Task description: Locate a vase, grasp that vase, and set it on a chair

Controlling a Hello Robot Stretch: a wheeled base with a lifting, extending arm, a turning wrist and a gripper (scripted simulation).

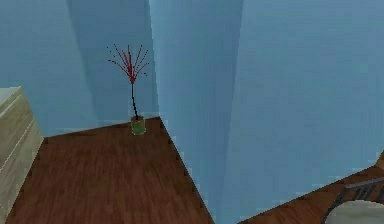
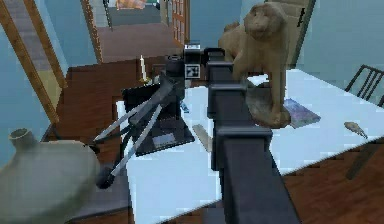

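In the arm side view a pale grey-beige vase (image 2: 45, 182) with a short neck hangs at the bottom left, off the table, its underside cut by the picture's edge. My gripper (image 2: 100, 166) holds it: two thin fingers (image 2: 130, 150) run down-left from the dark body to the vase's side. The arm (image 2: 245, 160) rises over the white table (image 2: 310, 130). A dark chair (image 2: 365, 80) stands behind the table's right end. In the forward view a small green vase (image 1: 137, 125) with red twigs stands on the floor in a corner, and part of a chair (image 1: 362, 200) shows at the bottom right.
On the table sit a brown monkey statue (image 2: 255, 60), a dark laptop (image 2: 160, 125) and small flat items (image 2: 300, 110). A doorway (image 2: 130, 30) opens beyond the table. In the forward view a blue wall corner (image 1: 200, 110) juts out ahead and a light wooden dresser (image 1: 15, 140) stands left.
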